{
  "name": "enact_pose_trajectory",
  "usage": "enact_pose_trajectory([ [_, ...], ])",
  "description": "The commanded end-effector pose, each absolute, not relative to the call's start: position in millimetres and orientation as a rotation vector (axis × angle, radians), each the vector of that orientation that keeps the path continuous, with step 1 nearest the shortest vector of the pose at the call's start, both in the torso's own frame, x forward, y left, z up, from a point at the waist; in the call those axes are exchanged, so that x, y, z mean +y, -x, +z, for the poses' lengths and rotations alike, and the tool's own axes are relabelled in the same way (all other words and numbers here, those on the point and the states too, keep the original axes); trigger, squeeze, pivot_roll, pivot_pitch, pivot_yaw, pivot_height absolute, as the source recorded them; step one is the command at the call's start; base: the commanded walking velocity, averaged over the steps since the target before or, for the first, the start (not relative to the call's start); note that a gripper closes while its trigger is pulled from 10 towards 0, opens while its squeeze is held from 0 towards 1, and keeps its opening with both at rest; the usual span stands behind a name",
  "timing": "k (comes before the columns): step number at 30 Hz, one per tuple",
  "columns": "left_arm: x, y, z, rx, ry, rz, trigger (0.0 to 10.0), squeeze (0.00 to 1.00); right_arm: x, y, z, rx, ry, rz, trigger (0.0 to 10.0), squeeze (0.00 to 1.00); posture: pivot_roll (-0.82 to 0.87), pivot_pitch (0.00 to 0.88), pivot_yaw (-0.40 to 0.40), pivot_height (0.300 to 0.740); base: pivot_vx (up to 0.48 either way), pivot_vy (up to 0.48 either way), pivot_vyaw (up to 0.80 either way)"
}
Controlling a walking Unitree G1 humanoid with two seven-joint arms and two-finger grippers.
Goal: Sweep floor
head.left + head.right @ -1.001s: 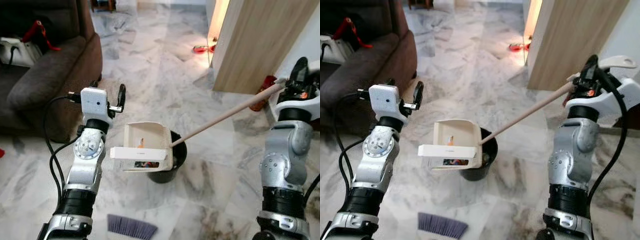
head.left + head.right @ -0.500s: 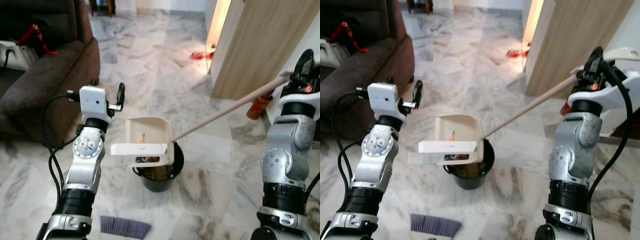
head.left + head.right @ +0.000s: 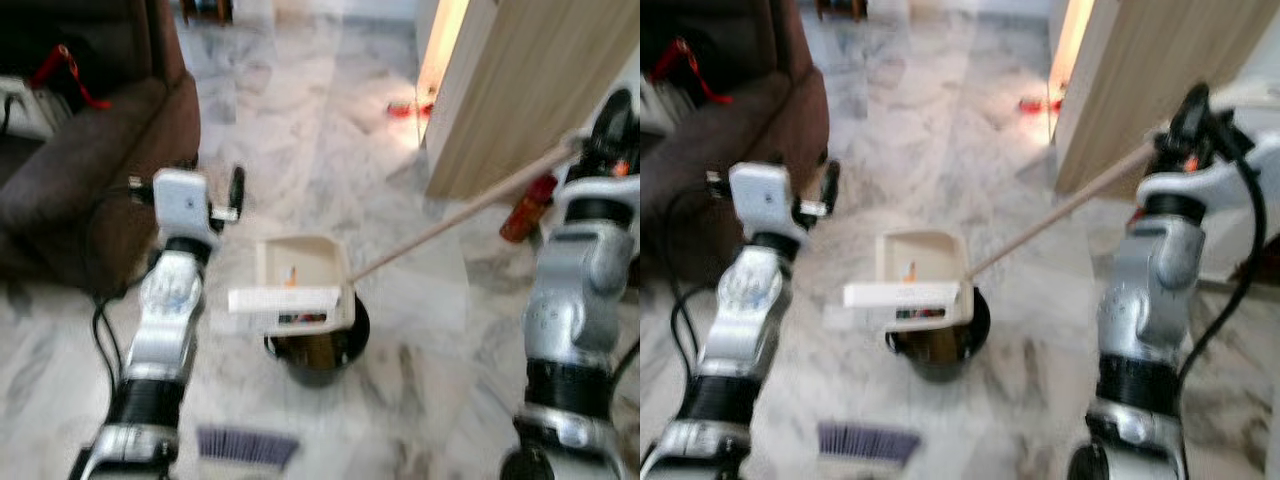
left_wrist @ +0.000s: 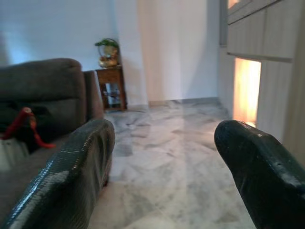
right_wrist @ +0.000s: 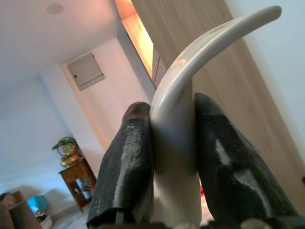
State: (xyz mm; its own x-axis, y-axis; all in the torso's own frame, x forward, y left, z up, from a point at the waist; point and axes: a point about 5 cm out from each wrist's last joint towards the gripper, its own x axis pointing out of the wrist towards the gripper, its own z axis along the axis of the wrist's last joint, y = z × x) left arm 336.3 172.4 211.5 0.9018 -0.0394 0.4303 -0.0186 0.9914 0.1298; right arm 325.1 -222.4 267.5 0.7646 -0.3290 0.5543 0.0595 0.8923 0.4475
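Note:
A cream dustpan (image 3: 297,285) on a long wooden handle (image 3: 450,225) hangs just over a black bin (image 3: 318,350) on the marble floor. A small orange bit lies inside the pan, and litter shows at its mouth. My right gripper (image 5: 174,138) is shut on the curved cream top of the handle, raised at the far right (image 3: 612,122). My left gripper (image 4: 162,157) is open and holds nothing; it is raised left of the dustpan (image 3: 212,180), beside the sofa. Purple broom bristles (image 3: 247,447) lie on the floor near my feet.
A dark brown sofa (image 3: 80,170) with a red strap on it stands at the left. A wooden panel (image 3: 510,90) rises at the right, with a red bottle (image 3: 527,208) at its foot. Small red things (image 3: 405,107) lie on the floor farther back.
The view has shifted and is blurred now. More of the bin shows under the dustpan than a second ago. Both arms keep much the same pose.

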Motion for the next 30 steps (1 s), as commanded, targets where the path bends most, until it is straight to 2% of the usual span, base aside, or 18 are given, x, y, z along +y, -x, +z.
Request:
enact_pose_trajectory([
  [1,164.8,-335.2,213.6,-0.459,-0.119,-0.037,10.0,0.00,-228.4,-317.6,282.0,-0.753,-0.453,-0.228,10.0,0.00,0.13,0.125,-0.025,0.740,0.266,0.000,0.00],
  [21,163.6,-335.0,212.5,-0.458,-0.113,-0.036,10.0,0.00,-228.4,-317.9,289.5,-0.775,-0.437,-0.218,10.0,0.00,0.12,0.125,-0.030,0.740,0.264,0.000,0.00],
  [30,162.6,-334.7,212.0,-0.464,-0.106,-0.042,10.0,0.00,-223.2,-312.7,297.9,-0.828,-0.341,-0.208,10.0,0.00,0.12,0.124,-0.031,0.740,0.000,0.000,0.00],
])
